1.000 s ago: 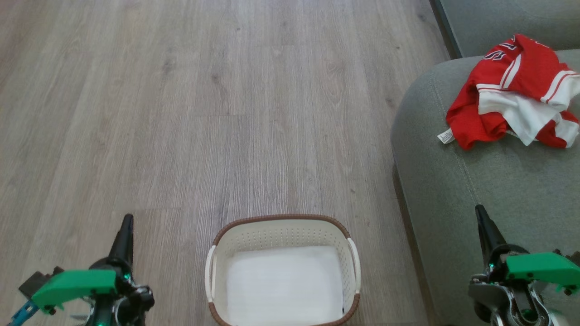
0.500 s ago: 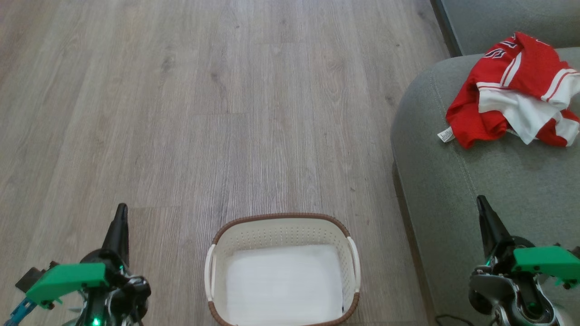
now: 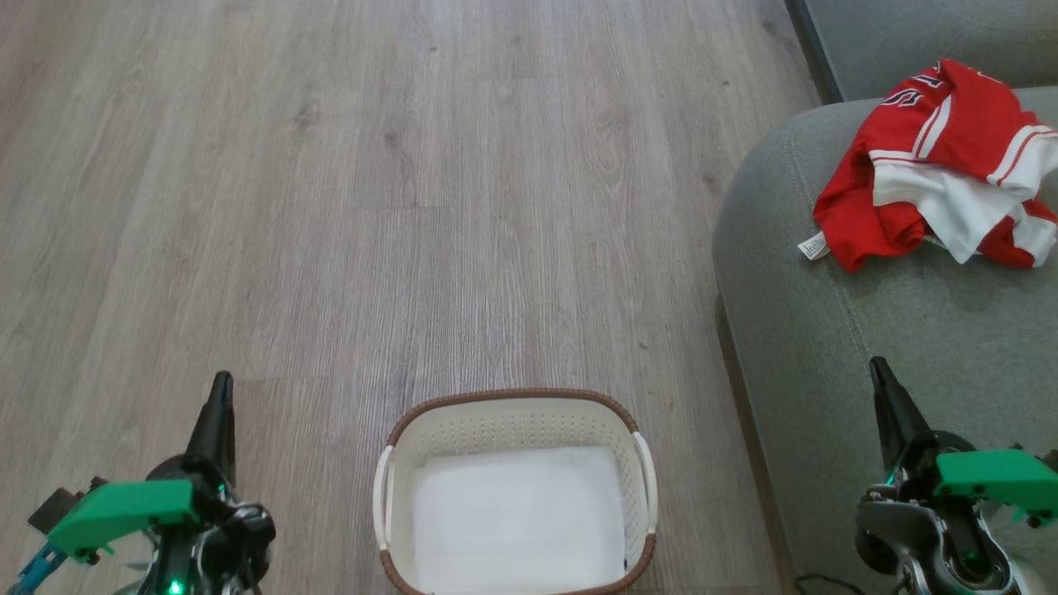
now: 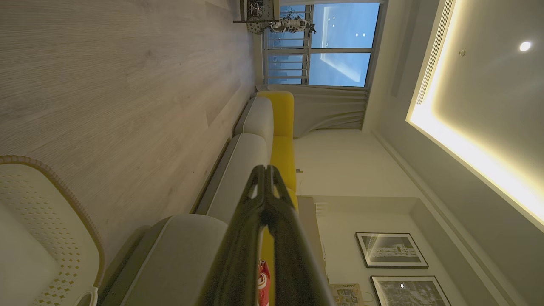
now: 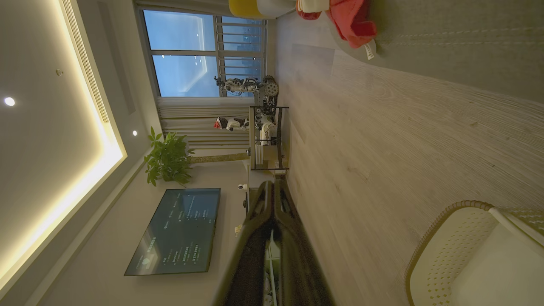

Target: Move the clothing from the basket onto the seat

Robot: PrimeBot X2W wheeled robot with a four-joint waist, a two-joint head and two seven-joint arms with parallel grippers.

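Observation:
The red and white clothing (image 3: 938, 165) lies crumpled on the grey-green seat (image 3: 909, 330) at the upper right, with a small white tag hanging toward the seat's rounded edge; it also shows as the red clothing (image 5: 348, 19) in the right wrist view. The white basket (image 3: 517, 430) with its brown rim stands on the floor at bottom centre, with only its white bottom showing inside. My left gripper (image 3: 221, 388) is shut over the floor left of the basket. My right gripper (image 3: 878, 370) is shut over the seat's front part. Neither holds anything.
Wood-look floor (image 3: 413, 207) stretches ahead and to the left. A dark sofa base edge (image 3: 814, 49) runs at the top right. The wrist views show a window (image 5: 187, 55), a potted plant (image 5: 168, 159), a wall screen (image 5: 176, 231) and yellow cushions (image 4: 280, 127).
Both grippers rose slightly in the head view between the first earlier frame and the second, then stayed still. Clothing and basket have not moved.

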